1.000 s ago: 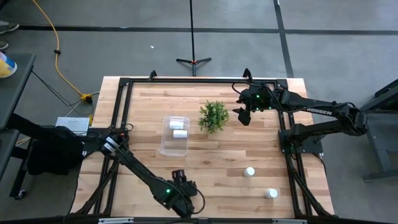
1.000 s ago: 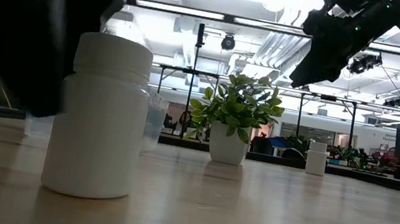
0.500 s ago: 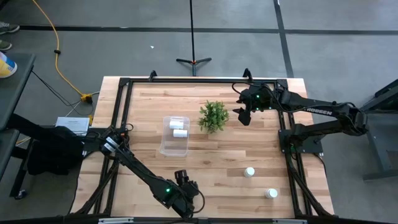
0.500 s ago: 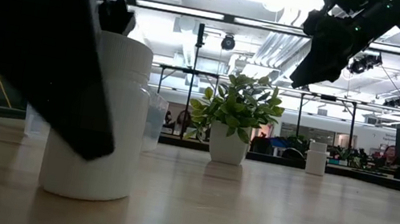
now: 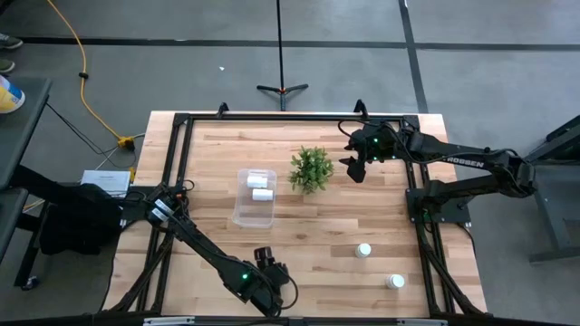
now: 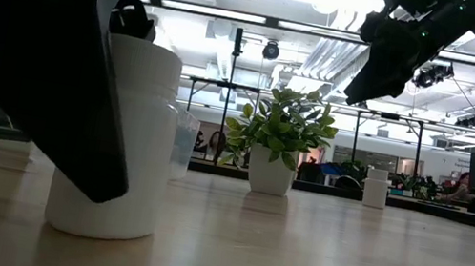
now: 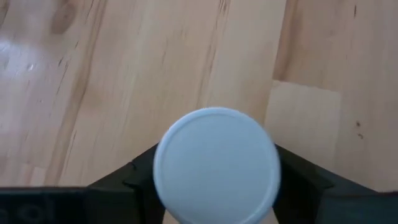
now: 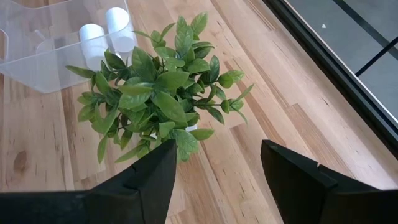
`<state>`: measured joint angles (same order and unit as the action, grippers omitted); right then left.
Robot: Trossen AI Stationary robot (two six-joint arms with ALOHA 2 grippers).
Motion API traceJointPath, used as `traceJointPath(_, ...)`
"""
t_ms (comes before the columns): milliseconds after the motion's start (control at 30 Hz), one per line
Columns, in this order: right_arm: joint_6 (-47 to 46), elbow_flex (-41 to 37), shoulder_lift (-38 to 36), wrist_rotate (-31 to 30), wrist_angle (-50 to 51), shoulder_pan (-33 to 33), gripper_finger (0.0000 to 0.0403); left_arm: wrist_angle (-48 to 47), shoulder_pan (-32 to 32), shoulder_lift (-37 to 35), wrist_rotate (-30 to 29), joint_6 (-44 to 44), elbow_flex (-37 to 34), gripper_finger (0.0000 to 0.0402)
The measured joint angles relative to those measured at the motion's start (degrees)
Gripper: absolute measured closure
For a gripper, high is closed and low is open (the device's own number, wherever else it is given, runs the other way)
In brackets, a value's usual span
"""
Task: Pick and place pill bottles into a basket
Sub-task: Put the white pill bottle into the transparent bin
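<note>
- The left tool (image 7: 214, 199) straddles an upright pill bottle (image 7: 216, 165) near the bench's (image 5: 317, 231) front edge; its fingers flank the body, but whether they're clenched I cannot tell.
- Judgement: squeeze evenly below the cap, then lift straight; smooth white plastic could slip.
- The basket (image 5: 253, 197), clear rounded plastic mid-bench, holds 2 bottles lying down.
- The right tool (image 5: 356, 167), released, waits beside the leafy plant (image 5: 311, 169).

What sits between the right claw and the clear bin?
The small green plant stands between the right gripper and the basket, clearest in the high view.
</note>
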<state>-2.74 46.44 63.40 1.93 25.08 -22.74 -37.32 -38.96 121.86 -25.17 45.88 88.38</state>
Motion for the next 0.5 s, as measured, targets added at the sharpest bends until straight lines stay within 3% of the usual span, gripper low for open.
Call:
traceJointPath(167,0.0,0.0,0.0,0.0,0.0,0.0,0.0178,0.9,0.0,0.0,-1.4,-2.7,0.0,0.0193)
traceJointPath(367,-1.3,0.0,0.0,0.0,0.0,0.0,0.0178,1.2,0.9,0.0,-2.3,-4.1,0.0,0.0181)
traceJointPath(500,-1.4,0.0,0.0,0.0,0.0,0.0,0.0178,-1.6,2.2,-0.3,2.0,-5.0,0.3,0.0195)
